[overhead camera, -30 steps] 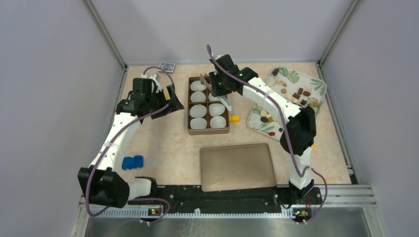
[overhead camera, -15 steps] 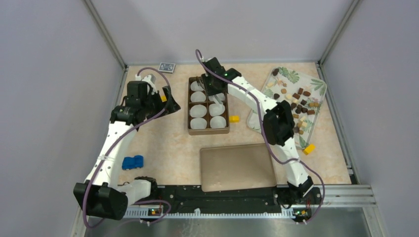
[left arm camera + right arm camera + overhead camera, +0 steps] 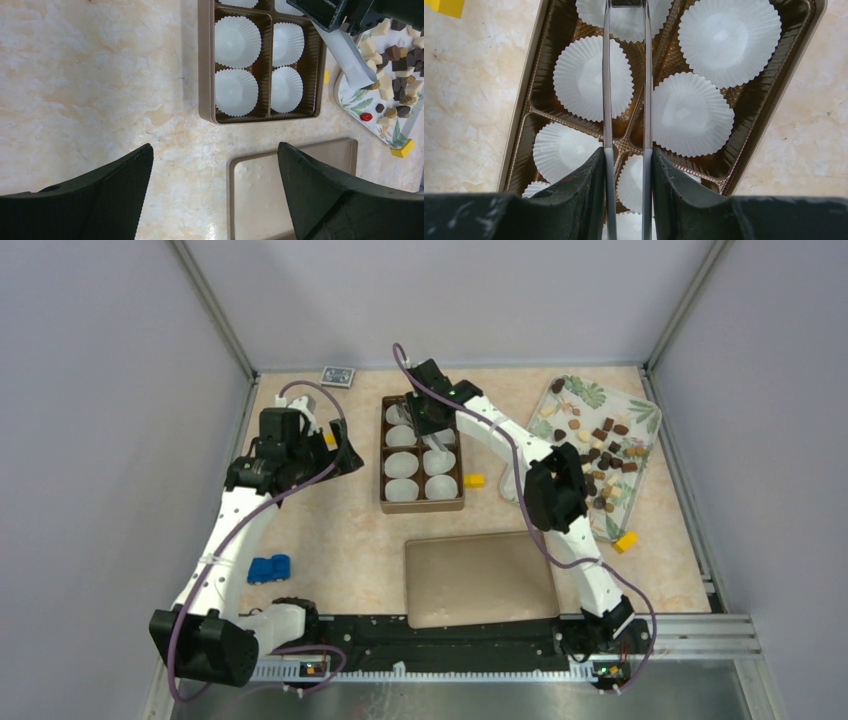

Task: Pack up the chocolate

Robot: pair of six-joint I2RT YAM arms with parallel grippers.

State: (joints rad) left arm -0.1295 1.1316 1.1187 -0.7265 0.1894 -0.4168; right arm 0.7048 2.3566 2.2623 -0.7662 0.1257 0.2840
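1. Top: chocolate [image 3: 600, 455] lies on leaf tray [image 3: 590, 395], far right; right gripper [image 3: 432, 418] over box [image 3: 421, 502]; card [image 3: 338, 375] print too small to read.
2. Left wrist: left gripper [image 3: 215, 150] spread wide, empty.
3. Right wrist: right gripper clamps tongs [image 3: 606, 100] above paper cups [image 3: 719, 35].

The right wrist view's bottom edge cuts off the tongs' [image 3: 606, 75] tips. From above, we find the chocolate [image 3: 599, 434] too small to tell shapes; the right arm [image 3: 500, 435] hides the box's [image 3: 384, 455] far end.

The right tool [image 3: 625, 155] and its tongs [image 3: 606, 90] slid left over the box [image 3: 420, 507]; its elbow [image 3: 555, 495] came off the tray [image 3: 640, 410].
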